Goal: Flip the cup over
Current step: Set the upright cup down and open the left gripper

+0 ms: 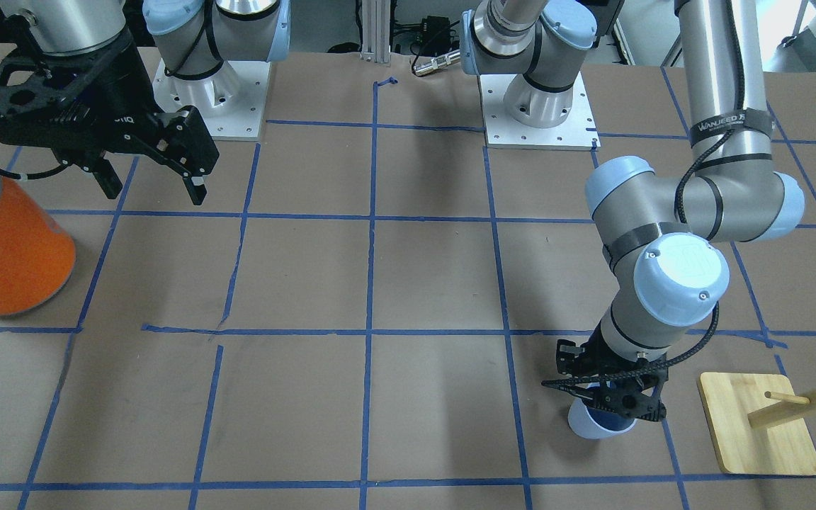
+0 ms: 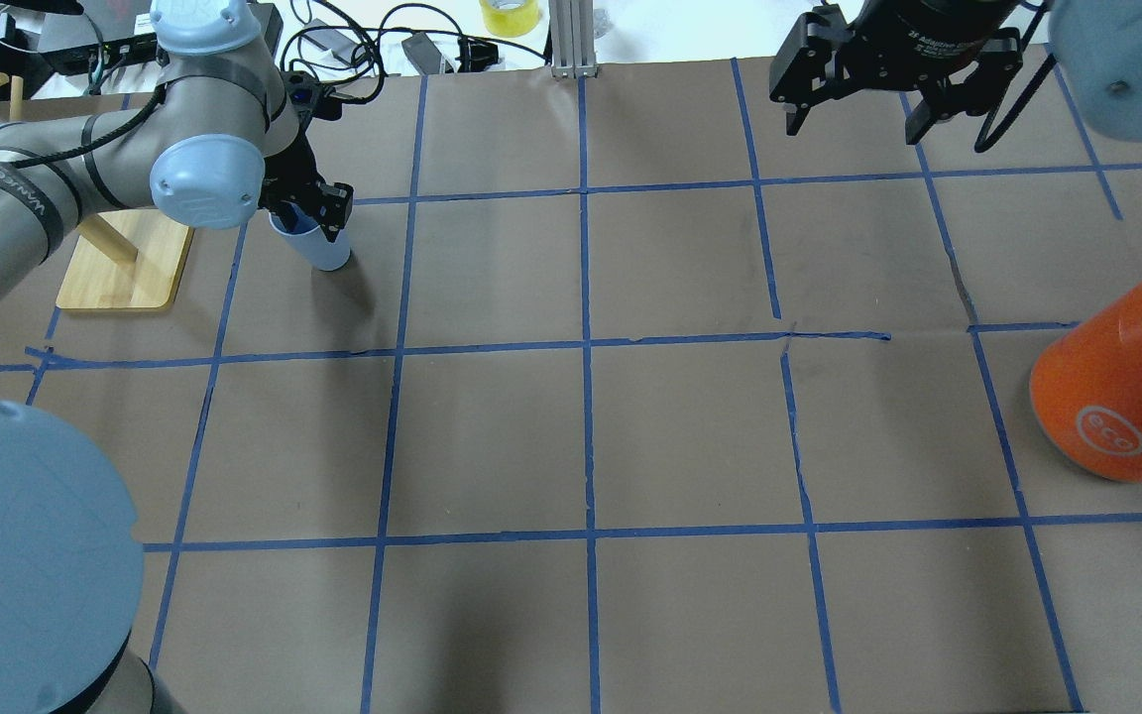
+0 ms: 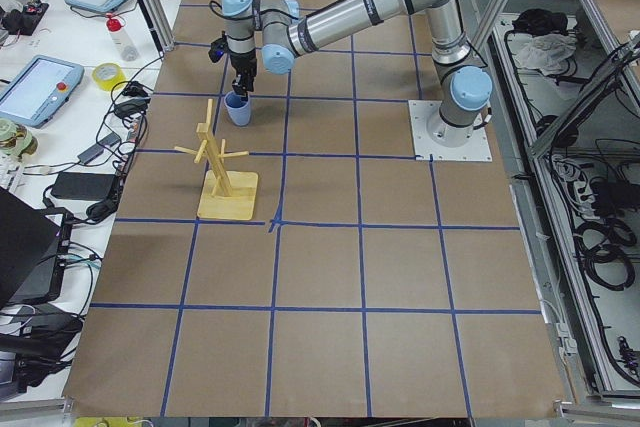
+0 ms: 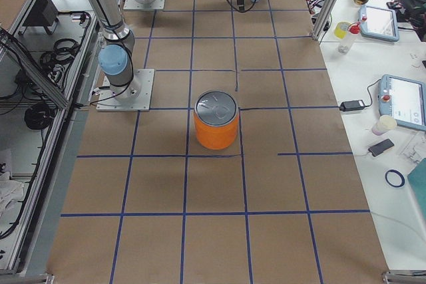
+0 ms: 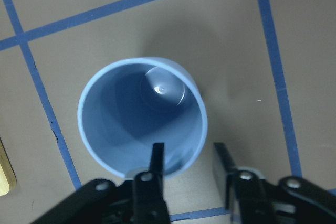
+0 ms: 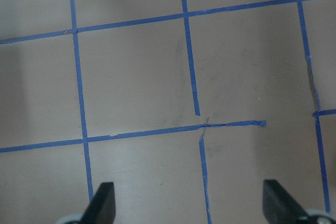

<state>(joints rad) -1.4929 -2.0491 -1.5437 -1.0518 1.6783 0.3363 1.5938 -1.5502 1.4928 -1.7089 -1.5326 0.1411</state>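
Observation:
The pale lavender-blue cup stands upright on the brown table, mouth up and darker blue inside. It also shows in the front view, the overhead view and the left side view. My left gripper is open and straddles the cup's near rim, with one finger inside the cup and one outside, and a gap to the wall. It shows right over the cup in the front view and the overhead view. My right gripper is open and empty, high above the table far from the cup.
A large orange can with a silver top stands at the table's right-arm end, also in the overhead view. A wooden peg rack on a bamboo base stands close beside the cup. Blue tape lines grid the brown table.

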